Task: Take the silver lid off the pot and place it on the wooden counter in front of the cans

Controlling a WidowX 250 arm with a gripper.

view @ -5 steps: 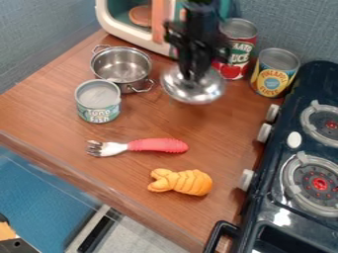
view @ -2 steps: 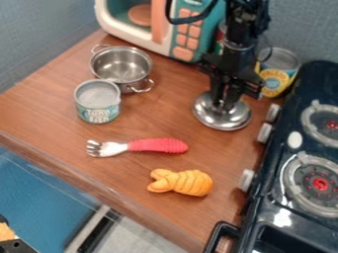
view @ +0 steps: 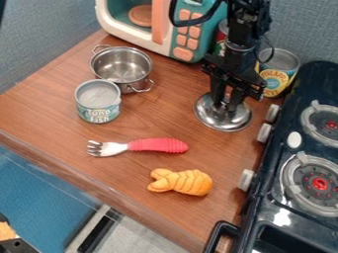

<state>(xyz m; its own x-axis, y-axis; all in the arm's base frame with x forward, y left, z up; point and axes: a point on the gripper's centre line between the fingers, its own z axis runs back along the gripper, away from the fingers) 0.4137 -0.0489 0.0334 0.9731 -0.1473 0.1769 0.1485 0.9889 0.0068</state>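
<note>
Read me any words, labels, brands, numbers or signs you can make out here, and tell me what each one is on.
"Tuna fish", on the teal can.
Yellow-labeled can: lettering, partly covered and too small to quote with certainty.
Red can: mostly hidden, nothing readable.
I can't make out any brand, number or sign.

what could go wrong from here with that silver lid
The black end effector is at the shiny round metal lid, close to the grey stove knobs; a sideways swing might bump one.

Drawing back could nudge the yellow-labelled can just behind it.

Sweeping low the other way might catch the small two-handled steel pot.
</note>
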